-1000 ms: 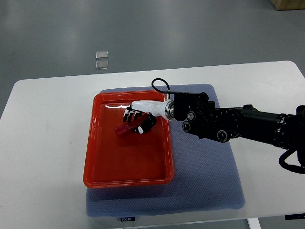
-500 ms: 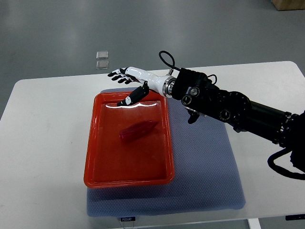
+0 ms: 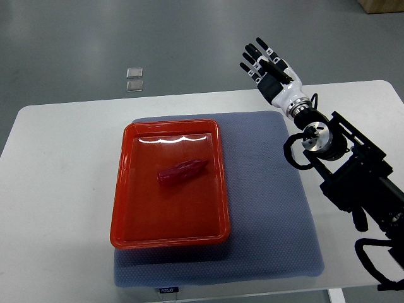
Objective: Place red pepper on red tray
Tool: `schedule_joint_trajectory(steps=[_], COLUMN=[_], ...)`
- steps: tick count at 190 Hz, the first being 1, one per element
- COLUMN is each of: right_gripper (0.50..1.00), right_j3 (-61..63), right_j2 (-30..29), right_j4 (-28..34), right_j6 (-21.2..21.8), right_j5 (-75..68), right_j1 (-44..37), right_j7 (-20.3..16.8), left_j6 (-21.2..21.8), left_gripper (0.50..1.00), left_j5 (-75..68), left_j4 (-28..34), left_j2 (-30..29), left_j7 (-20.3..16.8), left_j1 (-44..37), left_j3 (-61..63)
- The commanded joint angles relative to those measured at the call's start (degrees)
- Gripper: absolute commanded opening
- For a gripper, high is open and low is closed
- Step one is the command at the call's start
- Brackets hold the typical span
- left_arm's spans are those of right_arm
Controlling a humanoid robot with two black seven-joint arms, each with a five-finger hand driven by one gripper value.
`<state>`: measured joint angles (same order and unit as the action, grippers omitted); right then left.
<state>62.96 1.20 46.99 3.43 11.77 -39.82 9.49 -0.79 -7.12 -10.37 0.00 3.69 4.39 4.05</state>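
The red pepper (image 3: 182,172) lies on its side inside the red tray (image 3: 125,202), a little above the tray's middle, tip pointing right. My right hand (image 3: 265,63) is raised far to the upper right, beyond the table's back edge, fingers spread and holding nothing. Its black arm (image 3: 353,177) runs down along the right side of the picture. The left arm does not show.
The tray rests on a blue-grey mat (image 3: 271,214) on a white table (image 3: 57,189). Two small clear squares (image 3: 134,78) lie on the grey floor behind the table. A cardboard corner (image 3: 382,5) shows at the top right.
My right hand let go of the pepper, which stays in the tray. The hand rose off the tray, then swung far right and back, fingers spread.
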Motion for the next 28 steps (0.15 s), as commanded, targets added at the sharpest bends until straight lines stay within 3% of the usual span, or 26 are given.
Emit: schedule_joint_trajectory(steps=[1,28], right_gripper=[0.868,0.889], right_j3=[0.23,0.41], right_j2=[0.12,-0.05], right_j4=[-0.05,0.12], right_j6=[1.14,1.14], right_j5=[-2.27,-2.45], right_j1=[1.33,1.33], right_j7=[0.88,1.14], left_j6=[0.0,0.09], left_gripper=[1.0,1.0], left_j5=[0.0,0.09], left_j4=[0.0,0.26], left_j2=[0.0,0.0], left_j7=[0.0,0.0], left_j1=[0.0,0.0], left_j3=[0.0,-0.27])
